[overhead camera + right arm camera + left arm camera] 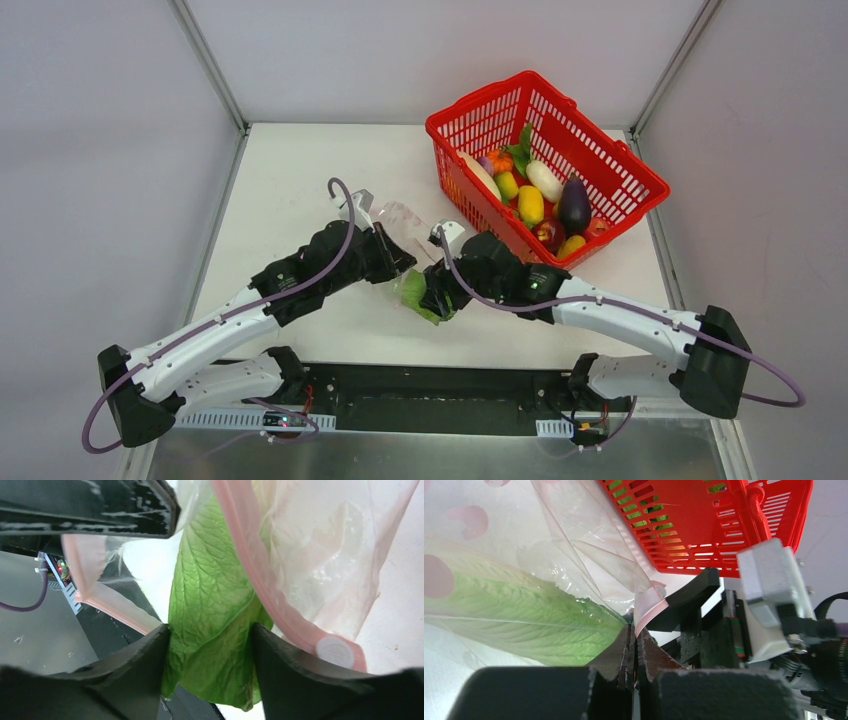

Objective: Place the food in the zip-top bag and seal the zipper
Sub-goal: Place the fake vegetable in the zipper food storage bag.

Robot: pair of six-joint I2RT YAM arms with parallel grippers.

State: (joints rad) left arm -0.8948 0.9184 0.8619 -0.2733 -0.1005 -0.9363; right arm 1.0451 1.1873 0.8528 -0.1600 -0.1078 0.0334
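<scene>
green leaf (210,580): thin, soft toy plastic and nearly weightless. I expect it to fold before it pushes, so take it low at the leafy end, where it is bunched. It sits half in the mouth of the zip-top bag (402,220), base inside and tip still outside, mid-table between the two arms.

right gripper (210,630): jaws partly closed, with the leaf's tip between them and touching both pads. There's enough grip to feed it in, but squeezing harder would just crease it.

The bag is clear crinkly film, slippery, with no stiffness of its own, so the mouth collapses unless it is held. The zipper (260,580) is the only firm part, so grab there, never the film.

left gripper (635,635): fully closed on the pink mouth edge, lifting one lip so the opening stays up.

Rest of the food (530,203) (yellow, white and purple pieces) is still in the red basket (600,131), far right of the table (290,180). They look hard, smooth and rounded, so they'll likely roll; grip them across the middle.

Risk: the leaf may drag the loose lip shut on the way in.
</scene>
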